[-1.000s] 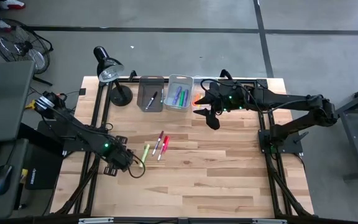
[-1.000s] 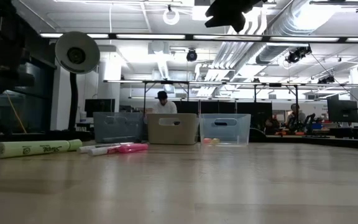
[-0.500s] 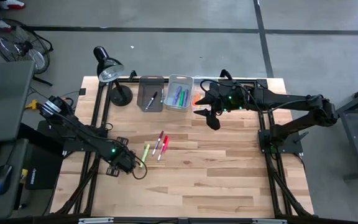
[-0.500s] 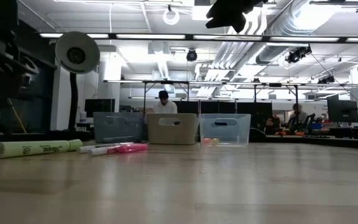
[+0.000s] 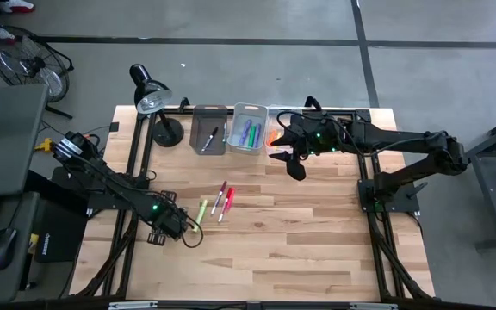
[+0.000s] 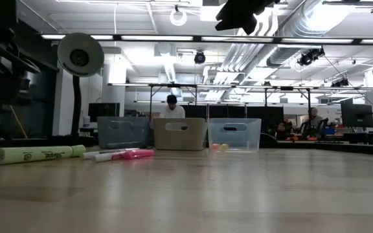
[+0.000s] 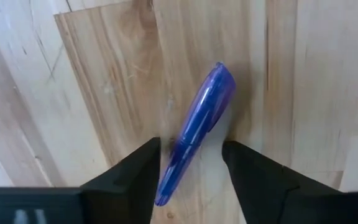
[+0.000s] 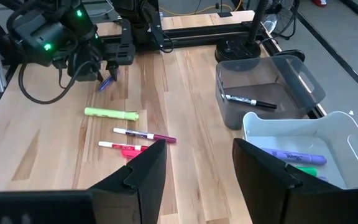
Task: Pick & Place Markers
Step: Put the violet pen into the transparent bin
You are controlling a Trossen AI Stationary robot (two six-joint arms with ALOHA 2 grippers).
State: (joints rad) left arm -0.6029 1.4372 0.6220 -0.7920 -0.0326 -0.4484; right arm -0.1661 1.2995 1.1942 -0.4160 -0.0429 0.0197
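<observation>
On the left side of the tabletop [image 5: 317,250], near its front-left part, we see the left hand [image 5: 166,220] low over the wood, its 2 fingers [image 7: 135,174] spread with a purple marker [image 7: 194,134] lying between them; we cannot see either finger pressing it. That marker is a smooth violet barrel, angled across the wood grain, flat on the boards. Open wood runs in front of this hand and off to the right, down to the near edge.

Just right of it lie a lime marker [image 5: 202,209], then 2 white-and-pink markers [image 5: 220,198] and a red marker [image 5: 226,205], close together mid-table and slanted alike.

Along the far edge stand a desk lamp [image 5: 149,95], a grey bin [image 5: 209,129] holding 1 black-and-white marker [image 5: 210,137], and a clear bin [image 5: 248,127] with purple and green markers [image 5: 250,134].

Further right, the right hand [image 5: 293,164] hangs above the tabletop by the bins, fingers [image 8: 135,180] apart and holding nothing. The right half of the boards lies bare.
</observation>
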